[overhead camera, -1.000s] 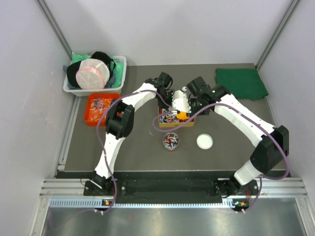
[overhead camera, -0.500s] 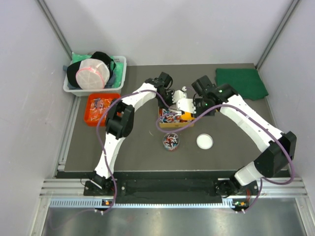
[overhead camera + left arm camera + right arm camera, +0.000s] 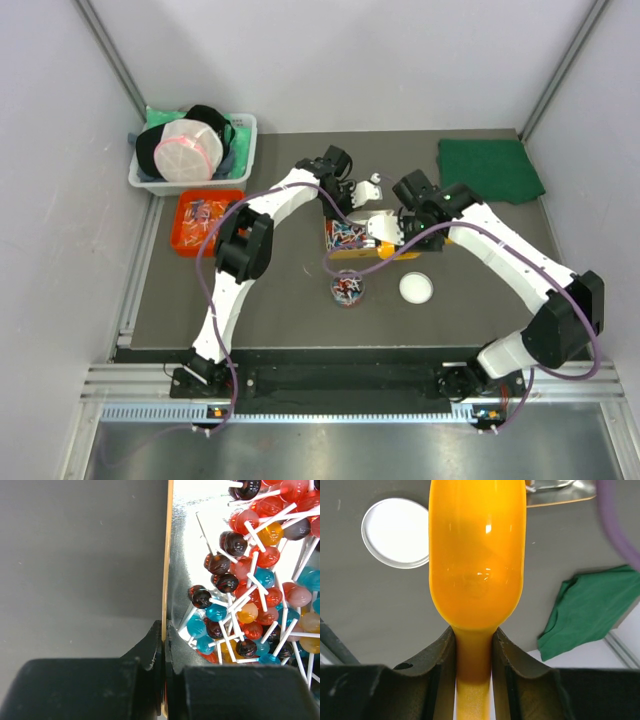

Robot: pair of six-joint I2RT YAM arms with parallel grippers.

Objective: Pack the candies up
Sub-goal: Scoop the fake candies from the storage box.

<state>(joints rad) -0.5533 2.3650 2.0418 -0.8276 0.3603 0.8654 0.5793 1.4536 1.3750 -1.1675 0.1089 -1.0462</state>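
The candies (image 3: 250, 595) are small red, blue, orange and dark sweets on white sticks, heaped in a foil-lined orange box (image 3: 352, 254). My left gripper (image 3: 164, 630) is shut on the box's thin side wall (image 3: 168, 555), seen from above at the box's far edge (image 3: 346, 196). My right gripper (image 3: 473, 640) is shut on the handle of the orange scoop (image 3: 477, 555), just right of the box (image 3: 388, 232). The scoop's open inside shows, and it is empty. A small clear jar (image 3: 348, 289) with some candies stands in front of the box.
A white round lid (image 3: 417, 287) lies right of the jar, also below the scoop (image 3: 395, 532). A green cloth (image 3: 488, 168) lies at the back right. An orange tray (image 3: 184, 243) of sweets and a white basket (image 3: 245, 145) stand at the left.
My right arm has swung right and toward the near side, drawing the scoop out of the box. The left gripper has kept its hold on the box wall.
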